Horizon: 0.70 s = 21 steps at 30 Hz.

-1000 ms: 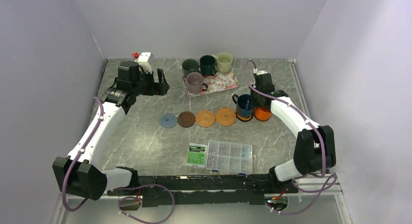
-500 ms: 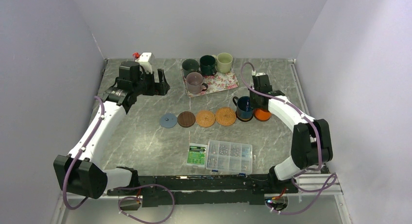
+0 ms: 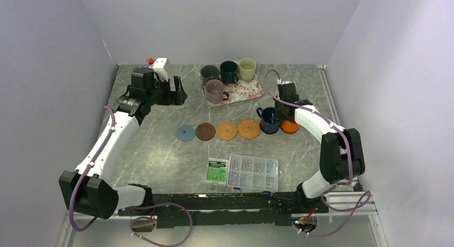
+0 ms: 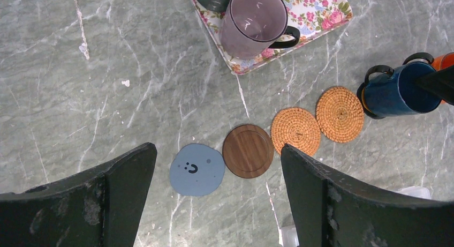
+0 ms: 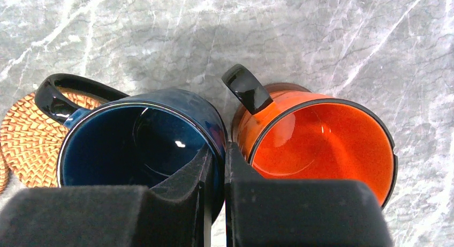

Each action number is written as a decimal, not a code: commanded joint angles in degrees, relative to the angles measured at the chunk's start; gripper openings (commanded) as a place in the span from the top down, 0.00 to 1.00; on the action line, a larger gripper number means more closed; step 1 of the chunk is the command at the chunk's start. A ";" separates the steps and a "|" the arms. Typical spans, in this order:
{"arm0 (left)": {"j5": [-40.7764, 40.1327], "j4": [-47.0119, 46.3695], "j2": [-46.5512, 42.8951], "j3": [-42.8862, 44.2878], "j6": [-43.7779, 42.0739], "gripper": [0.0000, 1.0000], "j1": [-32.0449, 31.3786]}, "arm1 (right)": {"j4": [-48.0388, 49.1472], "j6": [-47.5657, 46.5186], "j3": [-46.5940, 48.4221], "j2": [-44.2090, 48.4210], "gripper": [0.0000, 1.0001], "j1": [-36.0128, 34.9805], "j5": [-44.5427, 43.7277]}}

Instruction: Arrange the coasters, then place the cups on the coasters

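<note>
A light blue coaster (image 3: 185, 133), a dark brown one (image 3: 205, 131) and two woven tan ones (image 3: 226, 131) (image 3: 248, 128) lie in a row. At the row's right end stand the navy blue cup (image 3: 269, 119) and the orange cup (image 3: 289, 126), touching. My right gripper (image 5: 216, 150) is shut on the navy cup's (image 5: 139, 145) wall, one finger inside it and one against the orange cup (image 5: 321, 145). A dark-edged coaster peeks from under the navy cup (image 4: 396, 90). My left gripper (image 4: 218, 150) hangs open above the blue coaster (image 4: 197, 170), holding nothing.
The floral tray (image 3: 243, 90) at the back holds the mauve-grey (image 3: 215, 90), dark grey-green (image 3: 209, 73), dark teal (image 3: 229, 71) and pale cream (image 3: 247, 68) cups. A clear screw box (image 3: 252, 172) and a green packet (image 3: 217, 170) lie near the front. The white block (image 3: 159, 65) back left is part of my left arm.
The right arm's elbow has swung inward and its wrist has shifted slightly with the navy cup in its grip. The left arm has not moved.
</note>
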<state>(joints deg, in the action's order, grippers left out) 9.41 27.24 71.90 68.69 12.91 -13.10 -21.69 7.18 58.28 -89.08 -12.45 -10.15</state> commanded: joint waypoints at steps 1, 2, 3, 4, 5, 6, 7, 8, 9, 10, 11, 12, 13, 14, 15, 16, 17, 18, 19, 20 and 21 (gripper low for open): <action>1.21 -1.58 -0.25 0.03 -0.34 0.08 0.14 | 4.38 -0.26 0.21 0.25 1.00 0.56 -0.84; 1.15 -1.58 -0.24 0.00 -0.34 0.08 0.11 | 4.40 -0.24 0.22 0.11 1.00 0.58 -0.79; 1.20 -1.58 -0.20 0.04 -0.34 0.08 0.05 | 4.43 -0.24 0.22 0.01 1.00 0.64 -0.86; 1.21 -1.58 -0.20 0.01 -0.34 0.08 0.09 | 4.49 -0.24 0.10 -0.10 1.00 0.63 -0.79; 1.18 -1.58 -0.20 0.03 -0.36 0.08 0.09 | 4.49 -0.24 0.05 -0.17 1.00 0.67 -0.83; 1.13 -1.58 -0.23 0.03 -0.35 0.08 0.10 | 4.47 -0.24 0.00 -0.26 1.00 0.65 -0.79; 1.06 -1.58 -0.25 0.02 -0.34 0.08 0.10 | 4.47 -0.24 -0.08 -0.31 1.00 0.63 -0.75; 1.19 -1.58 -0.27 0.04 -0.35 0.08 0.10 | 4.48 -0.24 -0.10 -0.31 1.00 0.67 -0.69; 1.18 -1.56 -0.28 0.04 -0.33 0.08 0.07 | 4.41 -0.24 -0.09 -0.31 1.00 0.60 -0.73; 1.21 -1.58 -0.28 0.02 -0.27 0.08 0.11 | 4.29 -0.24 -0.03 -0.38 1.00 0.66 -0.74; 1.20 -1.58 -0.31 -0.03 -0.25 0.08 0.10 | 4.10 -0.30 0.03 -0.44 1.00 0.67 -0.82; 1.18 -1.59 -0.30 0.04 -0.25 0.08 0.10 | 3.95 -0.32 0.07 -0.52 1.00 0.67 -0.91; 1.22 -1.58 -0.27 0.02 -0.26 0.08 0.10 | 3.79 -0.32 0.20 -0.56 1.00 0.66 -0.99; 1.16 -1.58 -0.27 0.04 -0.26 0.08 0.10 | 3.54 -0.37 0.31 -0.65 1.00 0.62 -1.11; 1.27 -1.56 -0.27 0.03 -0.25 0.08 0.10 | 3.37 -0.41 0.45 -0.72 1.00 0.66 -1.18; 1.23 -1.59 -0.29 0.04 -0.25 0.08 0.10 | 3.26 -0.46 0.41 -0.67 1.00 0.66 -1.18; 1.29 -1.58 -0.33 0.03 -0.25 0.08 0.10 | 3.30 -0.58 0.36 -0.59 0.99 0.64 -1.12; 1.28 -1.58 -0.27 0.00 -0.26 0.08 0.14 | 3.25 -0.58 0.34 -0.50 0.97 0.67 -1.03; 1.31 -1.58 -0.31 -0.03 -0.25 0.08 0.10 | 3.22 -0.59 0.32 -0.43 0.94 0.67 -1.00; 1.31 -1.56 -0.34 -0.03 -0.25 0.08 0.10 | 3.16 -0.63 0.43 -0.32 0.92 0.62 -0.93; 1.25 -1.58 -0.35 -0.03 -0.27 0.08 0.07 | 3.02 -0.67 0.49 -0.31 0.89 0.60 -0.92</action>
<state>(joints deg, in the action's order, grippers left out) 9.43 27.27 71.90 68.69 12.93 -13.10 -20.91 7.05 57.78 -89.91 -12.29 -10.11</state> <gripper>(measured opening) 0.924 0.110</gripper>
